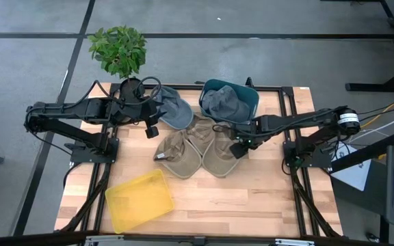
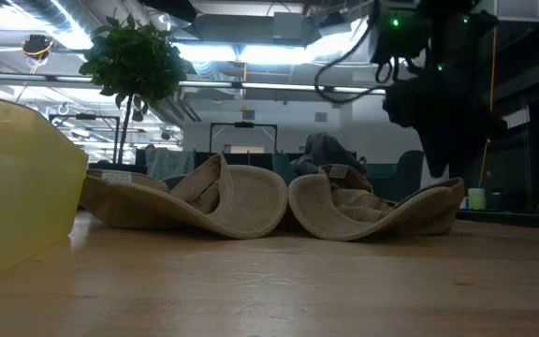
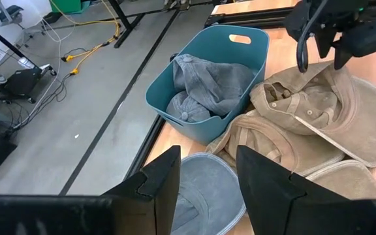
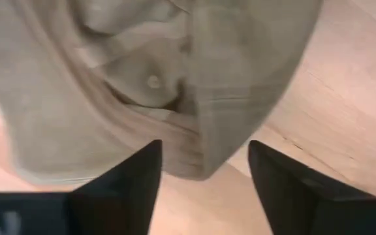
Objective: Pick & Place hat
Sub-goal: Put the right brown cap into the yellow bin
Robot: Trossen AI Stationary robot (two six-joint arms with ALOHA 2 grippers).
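- Left arm: black, slim jointed links with loose black cables looping along them.
- Right arm: black too, with a round silver-and-black joint cap and green indicator lights.
- Fingers: dark, flat, angular plates.

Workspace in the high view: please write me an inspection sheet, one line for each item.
Surface: wooden table in a dark frame.
Job's things: three tan hats overlapping at the centre; grey hat lying flat behind them; teal bin holding more grey hats.
Clutter: yellow tray at the front left, nothing seen in it; potted plant at the back left.
Grippers: left gripper over the grey hat, fingers apart, holding nothing; right gripper just above a tan hat, fingers apart, nothing between them.
Cables: yellow and white cables by the right arm's base.
Surroundings: grey floor; a person's legs and feet at the edge.
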